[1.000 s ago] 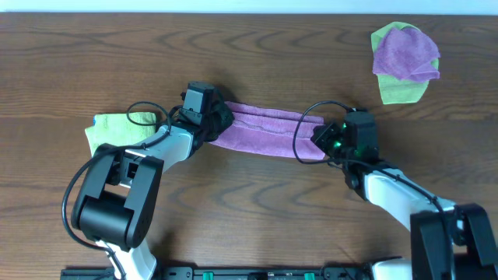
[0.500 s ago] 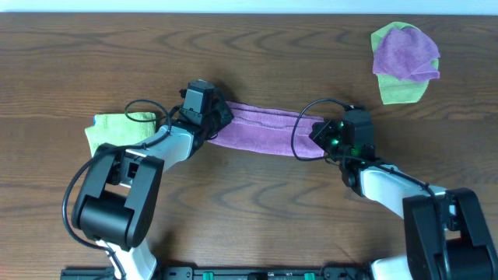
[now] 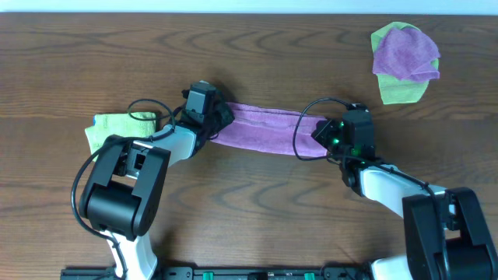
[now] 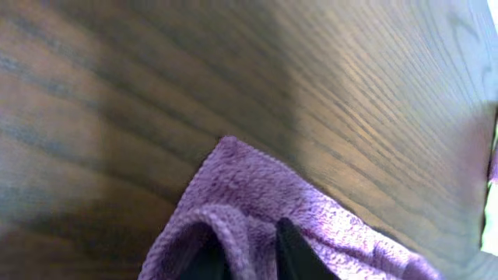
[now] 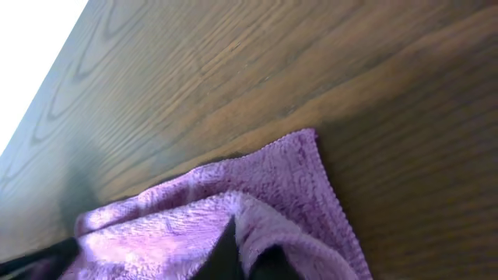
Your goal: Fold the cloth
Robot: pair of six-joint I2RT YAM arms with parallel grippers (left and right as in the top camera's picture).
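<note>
A purple cloth lies stretched in a long band across the middle of the wooden table. My left gripper is slightly open and opening at its left end; in the left wrist view the dark fingertips are at a raised fold of the purple cloth. My right gripper is shut on its right end; in the right wrist view the fingertips pinch a doubled edge of the purple cloth, with its corner lying flat on the table beyond.
A folded green cloth lies at the left, beside my left arm. A purple cloth heaped on a green cloth sits at the back right. The table's far edge runs along the top.
The right gripper has shifted slightly back along the cloth's right end. The left gripper has stayed almost in place. The cloth stays stretched between them.
</note>
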